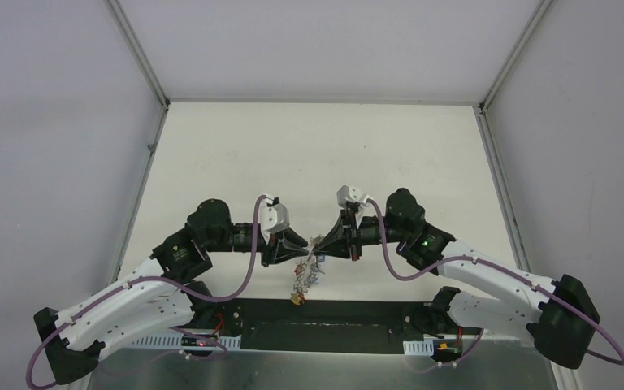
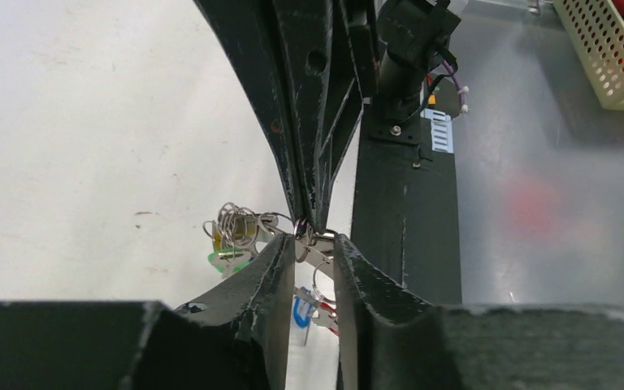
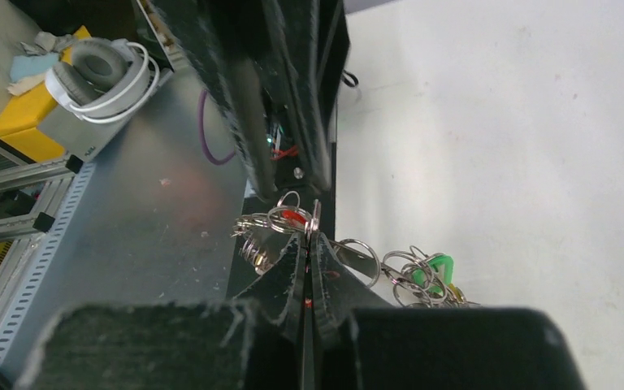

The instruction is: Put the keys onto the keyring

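Note:
Both grippers meet tip to tip high above the table. My right gripper [image 1: 325, 245] [image 3: 309, 244] is shut on a thin metal ring whose edge sticks out of its tips; red shows between its pads. My left gripper [image 1: 307, 250] [image 2: 315, 248] has its jaws a finger-width apart, with a flat metal part of the keyring [image 2: 317, 244] spanning between the tips. The rest of the keyring [image 1: 305, 276] hangs below as a bunch of small rings [image 3: 410, 268] with green [image 3: 435, 268], blue [image 2: 302, 310] and red tags. The black-headed key cannot be picked out.
The black base plate [image 1: 317, 325] of the arms lies right under the hanging bunch. White enclosure walls ring the table [image 1: 317, 154]. A perforated basket [image 2: 609, 57] and headphones [image 3: 101, 69] lie off the table beyond the near edge.

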